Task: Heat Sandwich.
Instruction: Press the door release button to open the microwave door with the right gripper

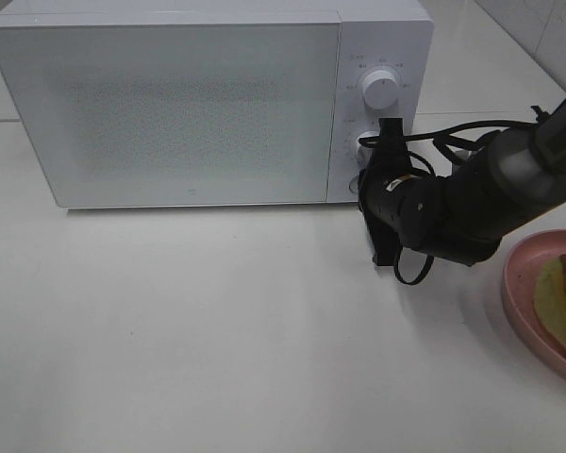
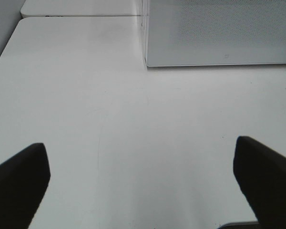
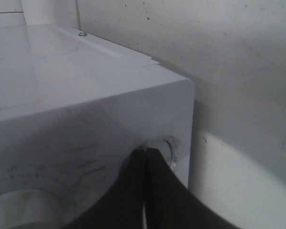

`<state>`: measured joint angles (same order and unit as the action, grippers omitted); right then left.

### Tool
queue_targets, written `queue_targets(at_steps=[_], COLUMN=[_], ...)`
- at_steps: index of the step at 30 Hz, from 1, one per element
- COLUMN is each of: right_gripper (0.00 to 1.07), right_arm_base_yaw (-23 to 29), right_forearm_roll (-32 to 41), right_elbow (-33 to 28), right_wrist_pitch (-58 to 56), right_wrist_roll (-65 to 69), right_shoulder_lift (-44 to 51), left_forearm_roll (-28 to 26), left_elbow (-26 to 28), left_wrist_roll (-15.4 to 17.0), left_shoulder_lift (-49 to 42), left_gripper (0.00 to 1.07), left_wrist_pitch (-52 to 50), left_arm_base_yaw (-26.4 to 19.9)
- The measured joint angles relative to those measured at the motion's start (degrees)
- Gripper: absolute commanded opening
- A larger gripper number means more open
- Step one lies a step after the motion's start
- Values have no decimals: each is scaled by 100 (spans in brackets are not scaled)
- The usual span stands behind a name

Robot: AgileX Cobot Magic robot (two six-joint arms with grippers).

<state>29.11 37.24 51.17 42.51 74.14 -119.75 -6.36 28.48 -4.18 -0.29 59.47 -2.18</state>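
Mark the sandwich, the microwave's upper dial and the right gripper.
sandwich (image 1: 558,304), exterior high view, on its pale middle.
upper dial (image 1: 384,90), exterior high view, on the knob's centre.
right gripper (image 3: 145,153), right wrist view, where the shut fingertips meet.

Kitchen-style robot test bench. A white microwave (image 1: 170,104) stands toward the far edge of a plain white table (image 1: 217,330). A pink plate (image 1: 524,283) carrying a sandwich (image 1: 558,307) sits at the right edge. Tiled wall (image 1: 542,33) behind. A black robot arm (image 1: 481,203) trails loose cables (image 1: 453,132).
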Motion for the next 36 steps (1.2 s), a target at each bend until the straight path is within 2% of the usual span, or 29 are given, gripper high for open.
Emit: queue_targets(at_steps=[10, 19, 36], right_gripper=[1, 1, 1], right_arm_base_yaw=[6, 109, 132], right_forearm_roll=[52, 97, 178], right_elbow=[172, 298, 390], right_wrist_pitch=[-69, 653, 544], right_wrist_roll=[0, 6, 0], right_shoulder_lift=[-46, -435, -498], left_forearm_roll=[0, 0, 0], left_elbow=[0, 0, 0], left_wrist_roll=[0, 0, 0], left_shoulder_lift=[0, 0, 0], left_gripper=[101, 101, 101], left_wrist_pitch=[0, 0, 0], left_arm_base_yaw=[0, 0, 0])
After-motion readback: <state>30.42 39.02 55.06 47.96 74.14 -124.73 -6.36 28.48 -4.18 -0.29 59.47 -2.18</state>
